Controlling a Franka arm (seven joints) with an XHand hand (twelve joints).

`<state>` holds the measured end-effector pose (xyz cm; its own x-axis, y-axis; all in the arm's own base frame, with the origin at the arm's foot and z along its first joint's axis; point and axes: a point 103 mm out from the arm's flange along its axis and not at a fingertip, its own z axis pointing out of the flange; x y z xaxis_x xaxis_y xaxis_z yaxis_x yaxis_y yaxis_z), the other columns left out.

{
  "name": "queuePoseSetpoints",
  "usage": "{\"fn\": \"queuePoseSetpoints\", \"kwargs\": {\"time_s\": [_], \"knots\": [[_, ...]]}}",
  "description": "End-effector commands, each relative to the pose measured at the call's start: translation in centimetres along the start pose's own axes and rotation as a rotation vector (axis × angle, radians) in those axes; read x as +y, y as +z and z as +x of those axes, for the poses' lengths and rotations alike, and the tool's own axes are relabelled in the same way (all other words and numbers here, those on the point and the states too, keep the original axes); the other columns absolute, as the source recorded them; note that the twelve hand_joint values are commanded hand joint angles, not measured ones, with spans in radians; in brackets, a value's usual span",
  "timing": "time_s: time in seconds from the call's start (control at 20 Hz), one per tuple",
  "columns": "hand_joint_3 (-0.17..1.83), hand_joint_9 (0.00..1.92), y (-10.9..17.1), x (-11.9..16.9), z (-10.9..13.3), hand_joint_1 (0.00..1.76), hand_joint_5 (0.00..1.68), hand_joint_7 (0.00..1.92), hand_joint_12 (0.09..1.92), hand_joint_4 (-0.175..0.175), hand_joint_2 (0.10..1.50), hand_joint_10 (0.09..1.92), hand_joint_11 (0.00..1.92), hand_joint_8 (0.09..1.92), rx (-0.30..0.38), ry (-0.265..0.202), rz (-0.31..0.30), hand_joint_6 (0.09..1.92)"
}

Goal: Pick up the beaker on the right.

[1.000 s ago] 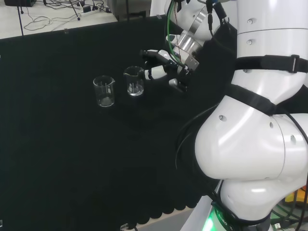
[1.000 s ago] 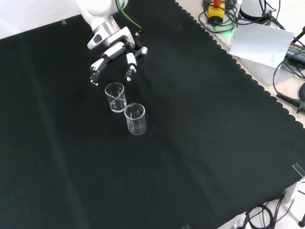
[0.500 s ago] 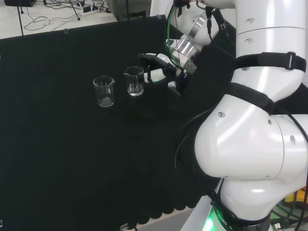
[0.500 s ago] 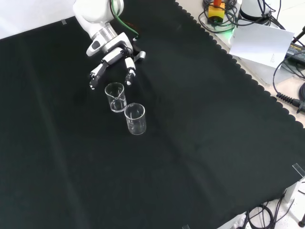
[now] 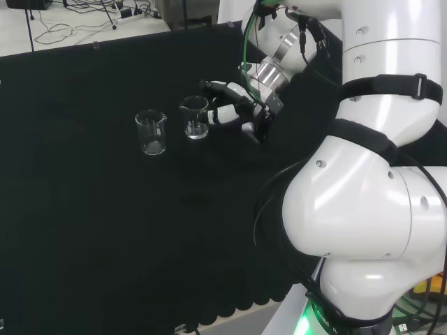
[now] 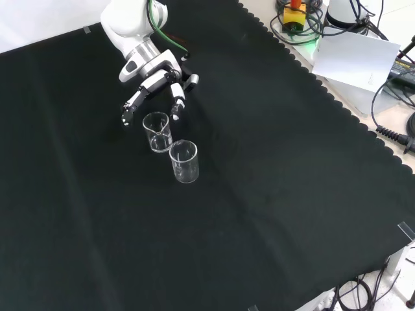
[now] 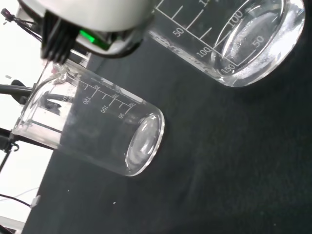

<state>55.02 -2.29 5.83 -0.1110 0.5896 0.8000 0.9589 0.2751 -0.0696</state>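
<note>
A robotics lab: a black-draped bench (image 6: pixel 272 194), graduated glass beakers (image 6: pixel 183 161), and cables (image 5: pixel 77 14) trailing across the floor.

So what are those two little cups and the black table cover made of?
Both beakers, the one nearest the hand and the other, look like clear, shiny glass or plastic: you see the cloth through them. The cover looks like matte black fabric with a scalloped edge.

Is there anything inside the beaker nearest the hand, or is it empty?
The beaker nearest the hand looks empty: the black cloth shows through its clear wall and base in the front and wrist views. A thin film of clear liquid cannot be ruled out. The hand's fingers flank it.
</note>
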Motion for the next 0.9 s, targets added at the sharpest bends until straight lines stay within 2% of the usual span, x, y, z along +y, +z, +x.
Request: {"fn": "queuePoseSetpoints", "kwargs": {"time_s": [0.05,0.5,0.9], "knots": [[0.63,0.18,0.7,0.3,0.1,1.01,0.36,0.07,1.27,-0.033,0.51,0.64,0.00,0.60,0.018,-0.028,-0.013,0.09],[0.70,0.23,1.6,0.7,-0.5,1.03,0.43,0.13,1.28,-0.029,0.48,0.63,0.00,0.61,0.041,-0.023,-0.015,0.09],[0.72,0.30,1.8,1.1,-0.5,1.04,0.49,0.22,1.31,-0.031,0.47,0.63,0.00,0.63,0.071,-0.040,-0.035,0.09]]}}
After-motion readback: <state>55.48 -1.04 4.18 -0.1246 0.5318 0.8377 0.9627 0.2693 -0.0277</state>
